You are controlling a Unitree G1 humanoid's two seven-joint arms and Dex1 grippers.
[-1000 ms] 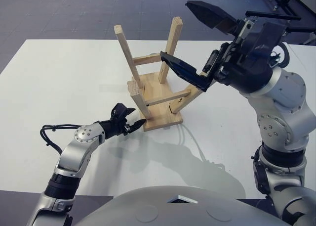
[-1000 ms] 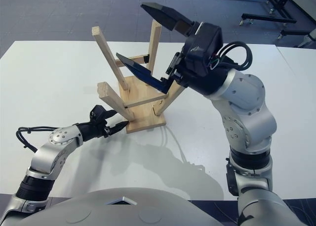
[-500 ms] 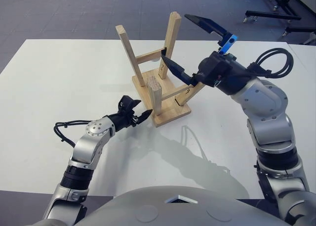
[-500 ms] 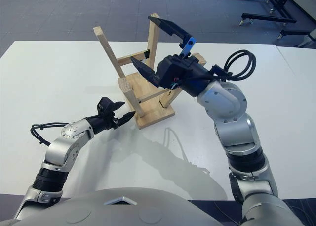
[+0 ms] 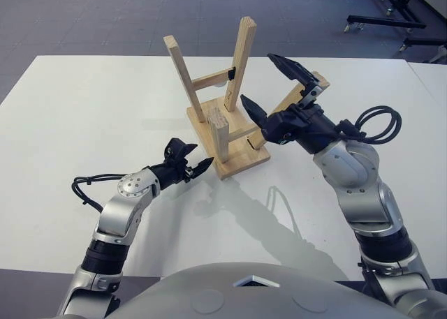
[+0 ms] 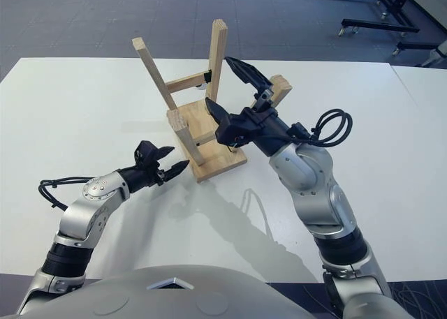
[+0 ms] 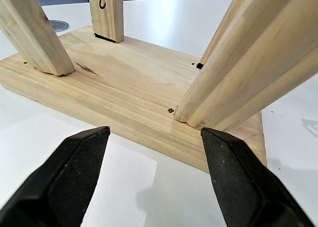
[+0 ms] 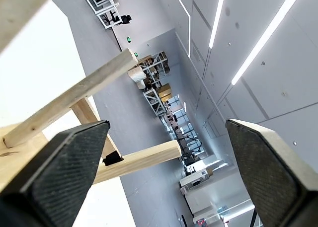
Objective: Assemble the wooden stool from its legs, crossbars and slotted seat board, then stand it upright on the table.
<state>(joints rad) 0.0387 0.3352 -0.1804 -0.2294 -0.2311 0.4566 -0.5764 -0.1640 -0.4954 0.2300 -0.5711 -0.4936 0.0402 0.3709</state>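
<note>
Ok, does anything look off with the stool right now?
The stool is upside down: its seat board lies flat on the table with the legs pointing up, so it is not standing yet. Nothing looks cracked or detached.

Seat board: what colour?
Light natural wood, visible grain; seat board shows best in left wrist view.

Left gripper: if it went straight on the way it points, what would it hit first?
The left gripper would most likely meet the near edge of the seat board, just beside the closest leg.
</note>
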